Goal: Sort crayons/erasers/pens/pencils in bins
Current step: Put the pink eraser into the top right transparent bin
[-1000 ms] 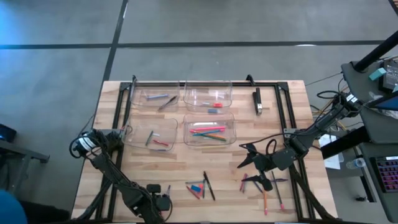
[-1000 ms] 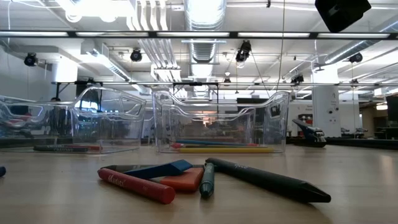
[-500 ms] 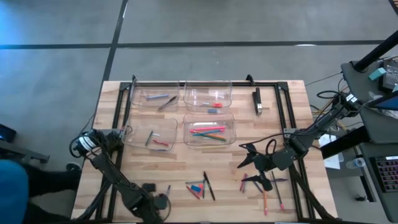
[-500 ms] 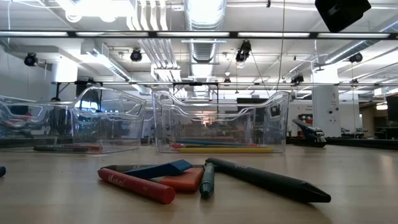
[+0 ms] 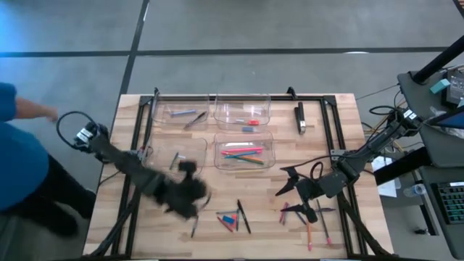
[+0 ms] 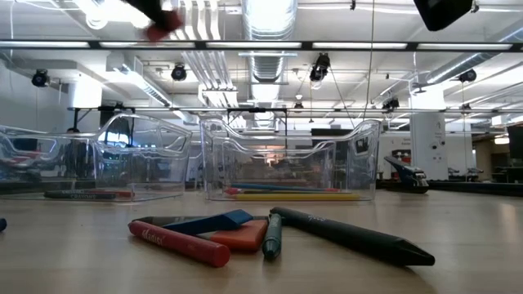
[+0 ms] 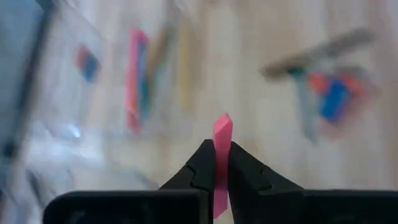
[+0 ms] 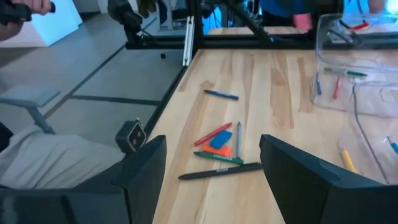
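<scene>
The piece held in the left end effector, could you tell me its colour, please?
Pink; the piece shows best in the left wrist view, pinched in the left end effector.

Wood table (image 5: 326,138) w/ black frame rail (image 5: 239,95), black-silver bar (image 5: 299,118) on it — person in blue (image 5: 22,167) at left edge.

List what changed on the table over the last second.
The left gripper shut its jaws on a pink eraser at the table's near edge, then swung up toward the bins, carrying it. The right gripper stayed open above the right pile; the centre pile did not move.
</scene>
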Robot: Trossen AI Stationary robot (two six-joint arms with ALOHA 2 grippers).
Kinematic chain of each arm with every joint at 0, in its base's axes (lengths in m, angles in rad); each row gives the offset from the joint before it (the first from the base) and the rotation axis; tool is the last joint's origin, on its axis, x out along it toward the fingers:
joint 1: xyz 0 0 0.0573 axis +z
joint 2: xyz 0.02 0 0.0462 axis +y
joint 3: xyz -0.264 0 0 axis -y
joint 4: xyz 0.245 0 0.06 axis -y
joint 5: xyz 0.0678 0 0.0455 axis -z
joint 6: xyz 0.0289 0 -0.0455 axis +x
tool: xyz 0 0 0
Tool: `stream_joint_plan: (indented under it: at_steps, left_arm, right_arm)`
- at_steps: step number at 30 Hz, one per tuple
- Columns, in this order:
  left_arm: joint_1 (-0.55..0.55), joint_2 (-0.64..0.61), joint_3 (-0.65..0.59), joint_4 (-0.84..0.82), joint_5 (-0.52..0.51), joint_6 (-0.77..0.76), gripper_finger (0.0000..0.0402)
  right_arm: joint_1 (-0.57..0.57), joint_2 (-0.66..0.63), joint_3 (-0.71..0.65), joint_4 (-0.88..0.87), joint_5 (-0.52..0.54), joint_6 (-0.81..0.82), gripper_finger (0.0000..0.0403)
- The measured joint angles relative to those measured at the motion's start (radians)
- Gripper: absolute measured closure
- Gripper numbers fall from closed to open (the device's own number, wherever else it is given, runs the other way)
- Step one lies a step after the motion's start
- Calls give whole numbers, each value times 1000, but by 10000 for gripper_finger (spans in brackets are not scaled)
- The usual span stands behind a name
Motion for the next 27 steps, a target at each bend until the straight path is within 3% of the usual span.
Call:
stream_joint_plan:
  at_steps: [4,7,13,23,27]
  left_arm:
    - [235,-30,1,277,53,345,397]
    - [409,-11,1,485,249,534,397]
    - [711,90,4,686,486,597,397]
    - [912,251,4,721,508,631,397]
    - [947,298,4,726,470,649,378]
  right_arm:
    - [0,0,-9,23,13,-13,156]
    - [2,0,-11,22,63,-23,156]
    - [2,0,-13,15,89,-51,156]
    - [-2,0,-13,8,90,-111,156]
    - [-13,0,-13,4,166,-84,156]
